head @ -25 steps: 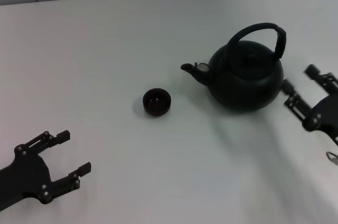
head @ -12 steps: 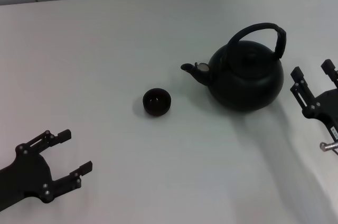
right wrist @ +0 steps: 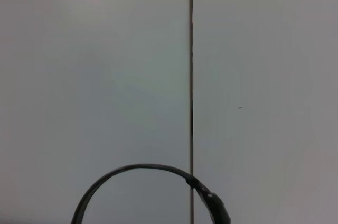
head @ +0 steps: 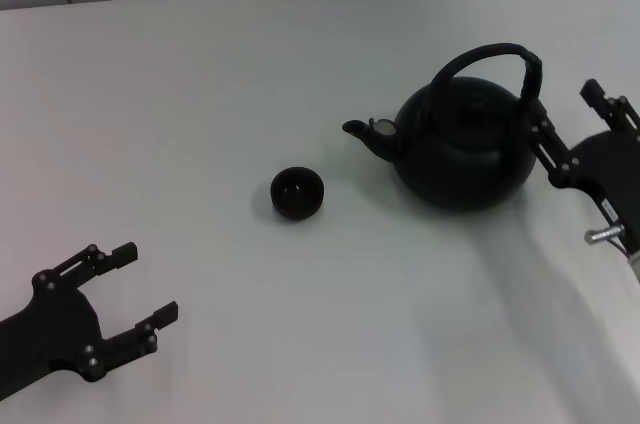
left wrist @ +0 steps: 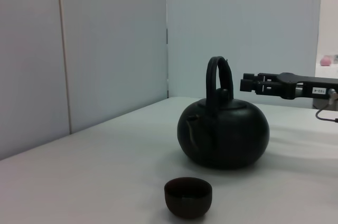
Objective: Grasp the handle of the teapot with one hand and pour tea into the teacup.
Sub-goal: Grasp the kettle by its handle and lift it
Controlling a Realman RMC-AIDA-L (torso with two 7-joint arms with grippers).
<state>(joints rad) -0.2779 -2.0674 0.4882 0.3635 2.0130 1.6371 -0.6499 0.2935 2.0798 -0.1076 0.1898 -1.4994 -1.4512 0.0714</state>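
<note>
1. pale grey wall panels with a dark seam stand behind a plain white worktop (head: 200, 74) that carries only two things.
2. the teapot (head: 465, 144) sits right of centre, spout turned toward the teacup (head: 297, 192), which stands apart on its spout side; that lineup looks meant to make the pour a simple tilt.
3. the teapot is round, matte black, with a short stubby spout; its handle (head: 495, 54) is a thick black arch joined at both sides, upright over the lid.
4. the teacup is small, black, handleless and bowl-like, standing upright.
5. the right claw (head: 570, 119) is just beside the teapot's right flank, raised to about handle height in the left wrist view, fingers spread and released, holding nothing; i judge it is lining up on the handle.
6. the left claw (head: 135, 289) rests released near the front-left corner, well away from both.
</note>
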